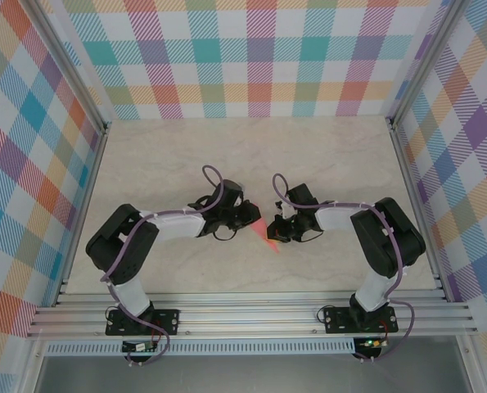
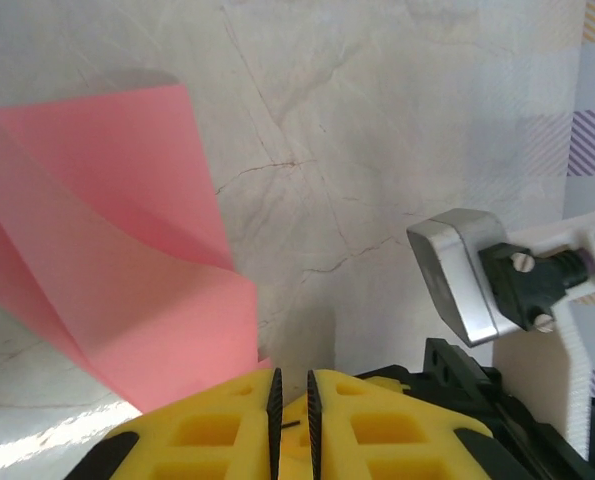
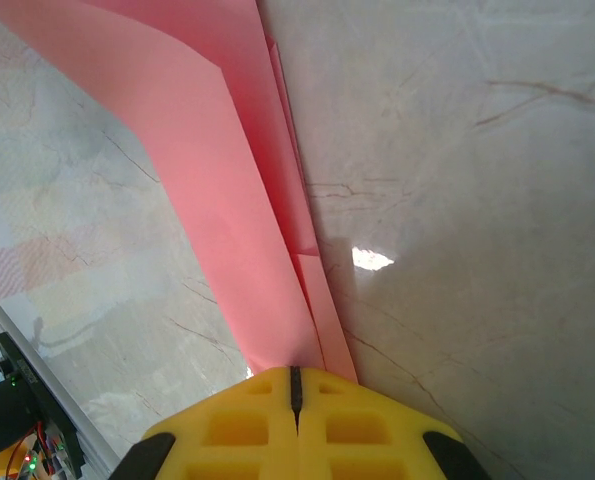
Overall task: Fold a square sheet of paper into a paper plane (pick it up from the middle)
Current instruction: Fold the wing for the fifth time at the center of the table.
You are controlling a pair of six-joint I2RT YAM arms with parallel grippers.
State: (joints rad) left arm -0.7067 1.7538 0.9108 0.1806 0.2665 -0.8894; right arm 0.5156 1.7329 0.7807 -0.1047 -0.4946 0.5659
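Pinching thin folded salmon-pink paper sheet in pressed-together right gripper, straight ahead. Almost closed at left gripper, paper beside its left finger; cannot tell if gripped.

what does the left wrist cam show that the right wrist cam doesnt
Left wrist view: the left gripper, its yellow fingers close together with a thin slit between them, the pink paper curling up beside them, and a silver box on a black-and-white mount at right. Whether this gripper pinches the paper is unclear. Right wrist view: the right gripper shut on the paper's folded layers, plus a circuit board with lit LEDs at lower left. Both: the pink paper over the marbled table.
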